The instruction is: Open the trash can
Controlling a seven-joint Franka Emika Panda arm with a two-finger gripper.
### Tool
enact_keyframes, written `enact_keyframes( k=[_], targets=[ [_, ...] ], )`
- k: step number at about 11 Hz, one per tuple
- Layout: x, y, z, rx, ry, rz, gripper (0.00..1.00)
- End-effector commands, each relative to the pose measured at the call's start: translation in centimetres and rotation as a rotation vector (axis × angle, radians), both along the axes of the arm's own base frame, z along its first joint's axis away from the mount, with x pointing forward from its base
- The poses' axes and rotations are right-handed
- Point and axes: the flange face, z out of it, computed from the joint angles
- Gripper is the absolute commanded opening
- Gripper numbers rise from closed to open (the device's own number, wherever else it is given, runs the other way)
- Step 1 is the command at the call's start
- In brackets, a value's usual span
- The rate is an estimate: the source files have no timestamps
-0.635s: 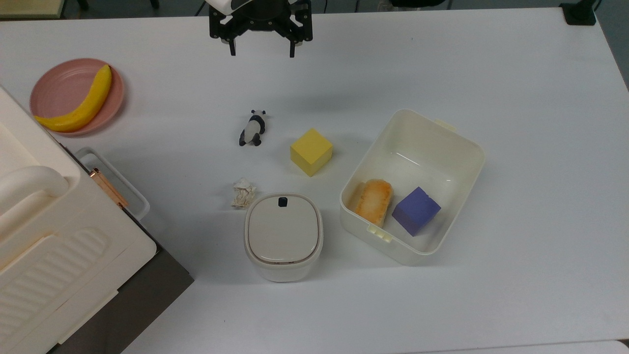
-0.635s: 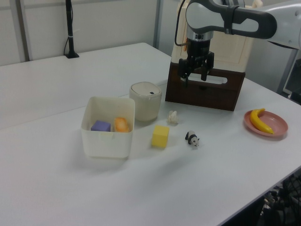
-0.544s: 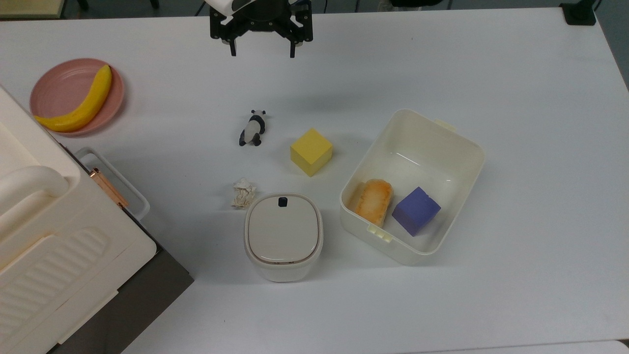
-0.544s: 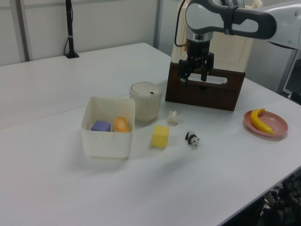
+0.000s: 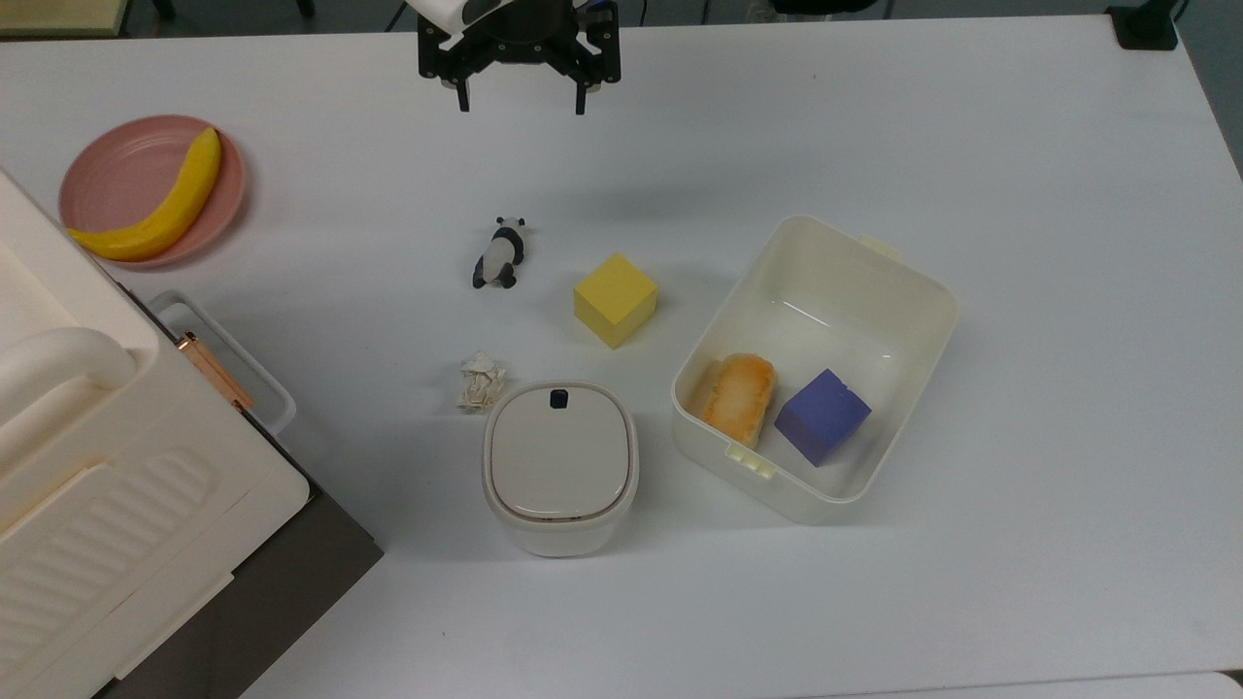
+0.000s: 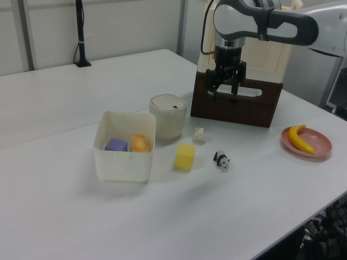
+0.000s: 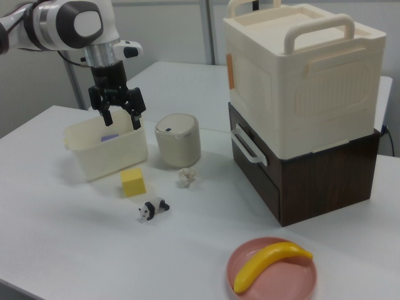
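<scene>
Since the earlier frame the claw (image 5: 520, 100) has not moved; everything on the table has stayed put. Its two fingers hang spread wide, holding nothing, high above the tabletop.

Across the top view from left to right: a smooth pink plate (image 5: 118, 165) carrying a yellow banana (image 5: 165, 209), a crumpled paper scrap (image 5: 481, 379), then the trash can (image 5: 560, 468), a rounded-square white plastic bin with a flat beige lid, closed, black button (image 5: 559, 398) at its far edge. Right of it sits a glossy cream tub (image 5: 879, 277).
</scene>
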Motion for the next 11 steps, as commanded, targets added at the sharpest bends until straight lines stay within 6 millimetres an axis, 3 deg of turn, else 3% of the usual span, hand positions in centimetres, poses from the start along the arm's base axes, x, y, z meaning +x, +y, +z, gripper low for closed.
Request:
enact_keyframes(
  k=[1, 7, 11],
  targets=[
    [-0.49, 0.21, 0.06, -0.001, -0.013, 0.011, 1.0],
    [-0.53, 0.49, -0.45, 0.001, -0.003, 0.022, 0.83],
    [-0.46, 0.5, -0.52, 0.001, -0.004, 0.027, 0.82]
  ],
)
